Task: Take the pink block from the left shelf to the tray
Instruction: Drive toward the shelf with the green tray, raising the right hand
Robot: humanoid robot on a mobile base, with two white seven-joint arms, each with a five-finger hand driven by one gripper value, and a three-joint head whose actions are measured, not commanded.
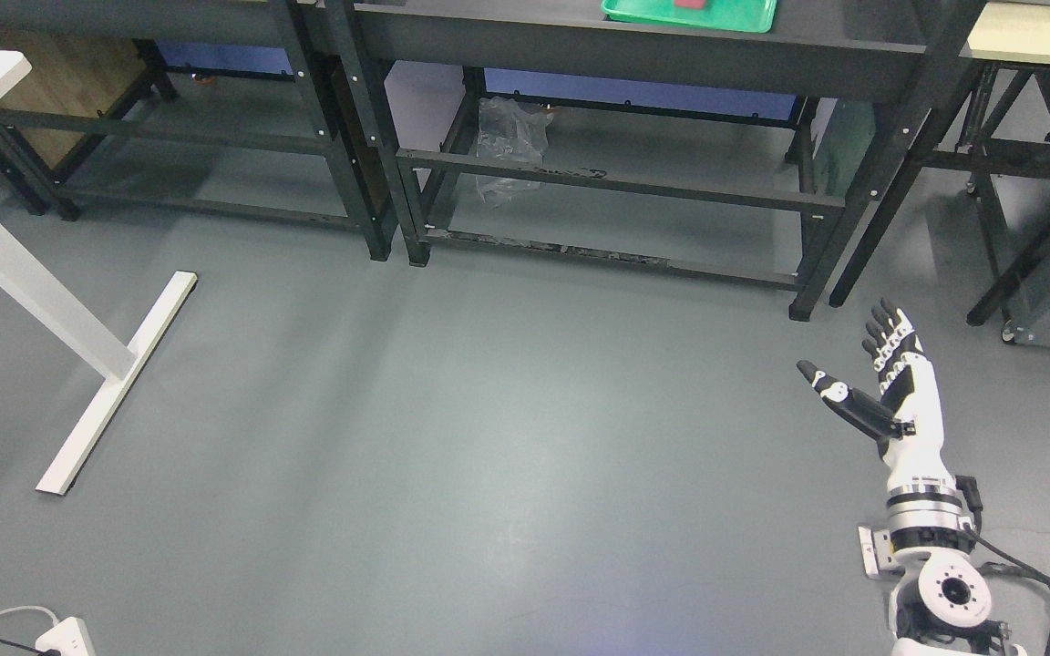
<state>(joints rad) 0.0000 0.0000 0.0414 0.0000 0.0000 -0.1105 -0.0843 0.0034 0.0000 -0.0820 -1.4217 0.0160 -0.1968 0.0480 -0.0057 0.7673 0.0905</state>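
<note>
While right hand (pixel 890 387) hangs open and empty over floor (pixel 488 437), pink block (pixel 694 4) in green tray (pixel 643 14) on shelf (pixel 580 41)

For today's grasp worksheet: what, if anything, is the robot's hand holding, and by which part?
Nothing is held: the white-and-black right hand is open over the grey floor, fingers spread.

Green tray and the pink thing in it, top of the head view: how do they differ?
The green tray is wide and shallow with a raised rim; the pink block is far smaller. The tray rests on the dark shelf top; the block lies inside the tray. Both are cut off by the picture's top edge. The right hand is empty, fingers spread, high over the floor.
</note>
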